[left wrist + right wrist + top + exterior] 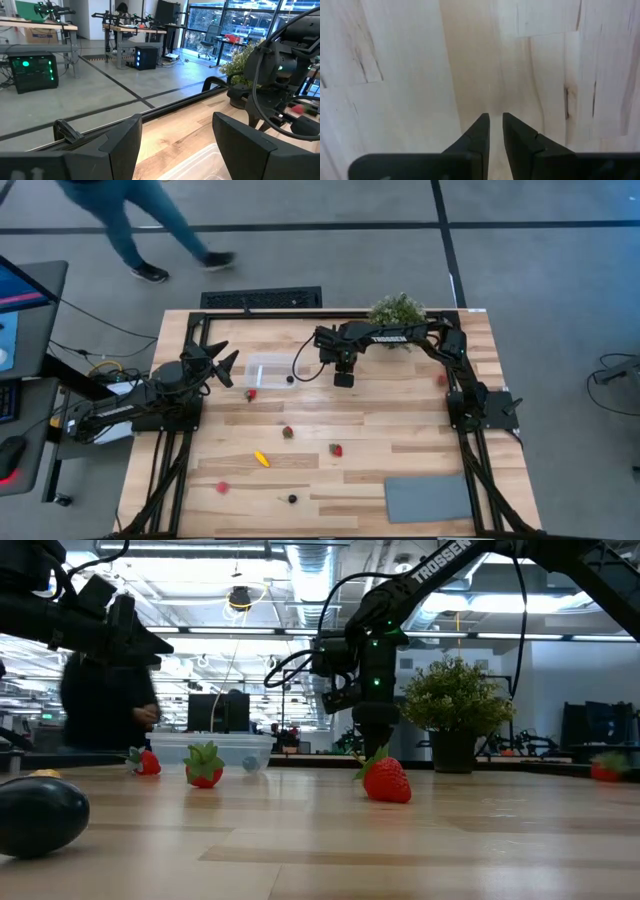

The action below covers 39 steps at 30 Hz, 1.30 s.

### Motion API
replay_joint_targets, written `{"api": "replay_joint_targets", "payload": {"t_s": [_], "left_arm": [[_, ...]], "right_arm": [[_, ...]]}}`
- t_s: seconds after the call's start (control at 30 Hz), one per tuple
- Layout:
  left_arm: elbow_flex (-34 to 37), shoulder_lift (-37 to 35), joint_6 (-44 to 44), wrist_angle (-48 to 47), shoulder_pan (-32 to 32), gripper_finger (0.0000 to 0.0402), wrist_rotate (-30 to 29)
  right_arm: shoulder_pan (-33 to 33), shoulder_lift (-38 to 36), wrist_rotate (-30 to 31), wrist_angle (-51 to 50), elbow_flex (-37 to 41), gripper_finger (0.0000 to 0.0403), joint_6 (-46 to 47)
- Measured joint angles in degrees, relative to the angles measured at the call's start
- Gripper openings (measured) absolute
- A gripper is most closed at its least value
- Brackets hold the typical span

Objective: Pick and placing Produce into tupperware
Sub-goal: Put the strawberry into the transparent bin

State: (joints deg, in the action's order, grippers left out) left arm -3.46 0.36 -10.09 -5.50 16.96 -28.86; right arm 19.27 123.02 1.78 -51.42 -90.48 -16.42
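The right gripper (343, 379), reached out over the pale wooden table (400, 420) beside the small clear plastic tupperware box (268, 370), points straight down with its fingers pinched together on nothing visible. It seems to be between picks, so next it must part them and go to a scattered piece such as the red strawberry (337, 449). The left gripper (222, 366) waits with fingers spread, just beside the box, which already holds one dark round berry (291, 379).
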Motion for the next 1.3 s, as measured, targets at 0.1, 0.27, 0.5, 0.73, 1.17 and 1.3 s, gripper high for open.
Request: {"api": "replay_joint_targets", "payload": {"t_s": [0.1,0.27,0.5,0.73,1.17,1.3], "left_arm": [[0.01,0.0,0.0,0.0,0.0,0.0236,0.0],[0.02,0.01,0.0,0.0,0.02,0.0236,0.0],[0.0,0.01,0.0,0.0,0.0,0.0236,0.0],[0.01,0.01,0.0,0.0,0.0,0.0236,0.0],[0.0,0.0,0.59,0.0,0.02,0.0236,0.0],[0.0,0.0,0.57,0.0,0.01,0.0236,0.0]], "right_arm": [[0.0,0.0,-0.02,0.02,0.0,0.0075,0.0],[0.0,0.0,-0.02,0.04,0.0,0.0075,0.01],[0.0,0.0,-0.04,0.11,0.0,0.0075,0.01],[0.0,0.02,-0.04,0.56,0.0,0.0075,0.0],[-0.02,0.02,-0.18,1.37,0.0,0.0075,0.01],[-0.14,0.02,-0.21,1.88,0.0,0.0075,0.0]]}}
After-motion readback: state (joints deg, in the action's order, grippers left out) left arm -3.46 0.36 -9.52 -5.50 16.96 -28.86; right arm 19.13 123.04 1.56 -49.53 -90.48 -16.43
